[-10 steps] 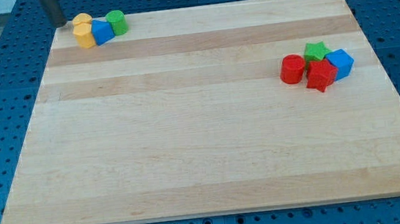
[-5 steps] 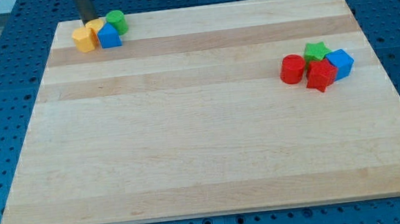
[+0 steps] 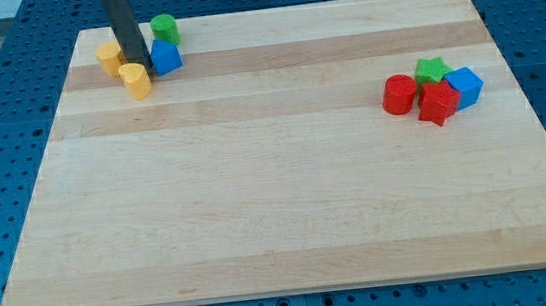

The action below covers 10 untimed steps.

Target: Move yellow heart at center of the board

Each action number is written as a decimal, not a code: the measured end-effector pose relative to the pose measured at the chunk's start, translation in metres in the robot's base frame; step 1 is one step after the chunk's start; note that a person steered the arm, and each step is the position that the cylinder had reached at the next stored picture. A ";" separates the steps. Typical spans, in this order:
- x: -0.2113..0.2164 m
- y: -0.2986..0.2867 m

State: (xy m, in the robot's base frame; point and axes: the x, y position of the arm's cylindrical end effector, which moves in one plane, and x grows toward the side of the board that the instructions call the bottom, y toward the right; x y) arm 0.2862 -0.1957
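Note:
The yellow heart (image 3: 135,81) lies near the board's top-left corner, just below my tip (image 3: 137,68), which touches its upper edge. The dark rod rises from there to the view's top. A second yellow block (image 3: 108,58) sits to the rod's left. A blue block (image 3: 165,57) sits to the rod's right, with a green cylinder (image 3: 165,28) above it.
A cluster sits at the board's right side: a red cylinder (image 3: 399,94), a green star (image 3: 431,68), a red star-like block (image 3: 438,103) and a blue block (image 3: 464,84). The wooden board (image 3: 288,202) lies on a blue perforated table.
My tip moved right and then down into the top-left cluster. It pushed the yellow heart downward and split the blocks apart; the blue block shifted right and the green cylinder shifted slightly right.

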 end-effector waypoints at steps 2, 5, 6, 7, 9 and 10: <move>0.005 -0.049; 0.015 -0.015; 0.012 0.007; 0.041 0.028; 0.055 0.114; 0.055 0.162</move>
